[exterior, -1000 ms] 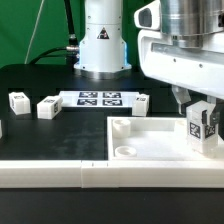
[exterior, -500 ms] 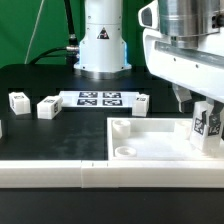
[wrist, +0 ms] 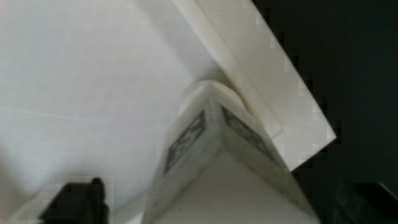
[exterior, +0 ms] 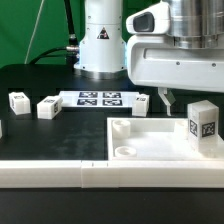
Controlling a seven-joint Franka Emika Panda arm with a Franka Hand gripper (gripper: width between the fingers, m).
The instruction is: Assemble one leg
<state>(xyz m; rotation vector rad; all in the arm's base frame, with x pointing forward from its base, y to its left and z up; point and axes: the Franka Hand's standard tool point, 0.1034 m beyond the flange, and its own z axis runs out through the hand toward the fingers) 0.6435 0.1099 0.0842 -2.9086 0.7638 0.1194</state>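
Note:
The leg (exterior: 203, 122), a small white post with a marker tag on its front face, stands upright in the near right corner of the large white tray-like piece (exterior: 150, 140) at the exterior view's right. My gripper (exterior: 200, 97) hovers just above it, jaws open, with one finger (exterior: 163, 98) showing well clear of the leg to its left. In the wrist view the leg (wrist: 222, 150) is seen from above in the tray's corner, with one dark finger (wrist: 75, 203) apart from it. Nothing is held.
Three more loose white legs (exterior: 18, 100) (exterior: 47, 106) (exterior: 141, 102) lie on the black table beside the marker board (exterior: 100, 98). The robot base (exterior: 103, 40) stands behind. A white rail (exterior: 50, 172) runs along the front edge.
The jaws have opened and let go of the leg, which stays standing in the tray's corner. The gripper has turned in place.

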